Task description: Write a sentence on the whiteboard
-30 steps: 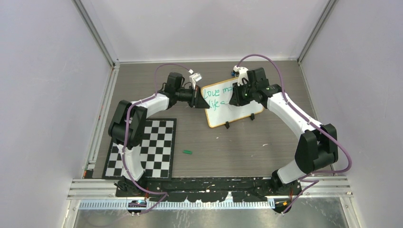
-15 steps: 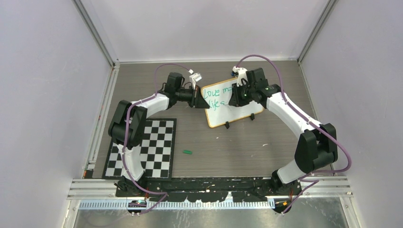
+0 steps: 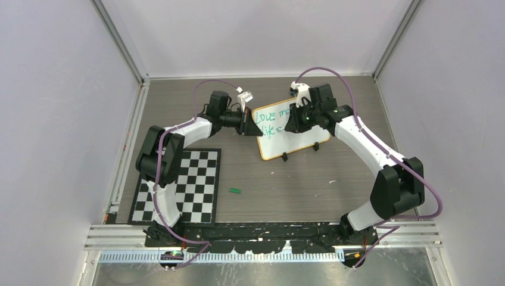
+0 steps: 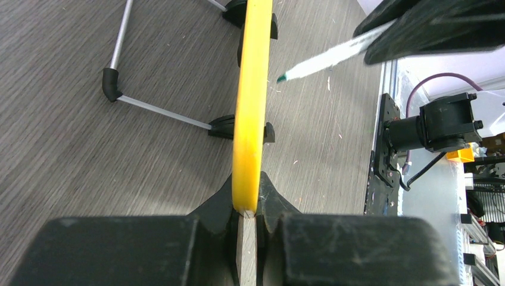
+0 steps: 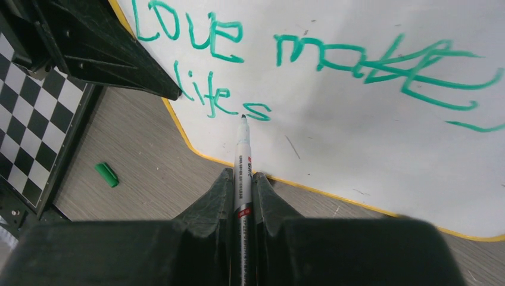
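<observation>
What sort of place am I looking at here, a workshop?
Probably a robotics lab test cell: left arm and right arm bolted to a table, plain walls closing it in, and a checkerboard mat like those used for camera calibration.

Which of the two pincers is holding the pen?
The right pincer: it clamps the marker, tip near the green sentence. The left pincer grips the whiteboard by its yellow edge instead.

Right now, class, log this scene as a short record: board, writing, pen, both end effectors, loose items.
board: whiteboard, propped up on its feet
writing: the sentence, green, two lines, second stops at "s"
pen: marker, tip by that "s"
left end effector: shut on whiteboard edge
right end effector: shut on marker
loose: green cap near checkerboard mat
</observation>
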